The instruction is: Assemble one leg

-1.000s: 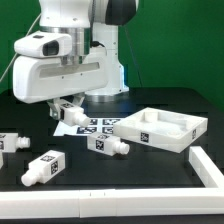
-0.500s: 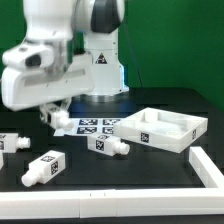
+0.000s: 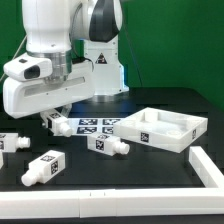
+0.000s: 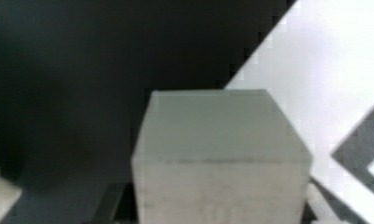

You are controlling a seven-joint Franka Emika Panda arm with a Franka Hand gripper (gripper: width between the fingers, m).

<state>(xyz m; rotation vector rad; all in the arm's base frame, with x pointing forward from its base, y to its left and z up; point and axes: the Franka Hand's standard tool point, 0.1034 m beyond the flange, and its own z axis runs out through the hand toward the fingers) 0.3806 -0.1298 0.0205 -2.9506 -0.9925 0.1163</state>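
My gripper is shut on a white leg with a black-and-white tag. It holds the leg tilted, just above the table at the left end of the marker board. In the wrist view the held leg fills the middle as a grey block between the jaws. Three more legs lie on the black table: one at the far left, one at the front left, and one in the middle. The large white tabletop lies to the exterior view's right.
A white raised wall stands at the front right. A white strip runs along the front edge. The robot base stands behind the marker board. In the wrist view, the marker board shows white beside the leg.
The arm has swung toward the exterior view's left with the leg in the gripper. The leg now sits lower, near the left end of the marker board.
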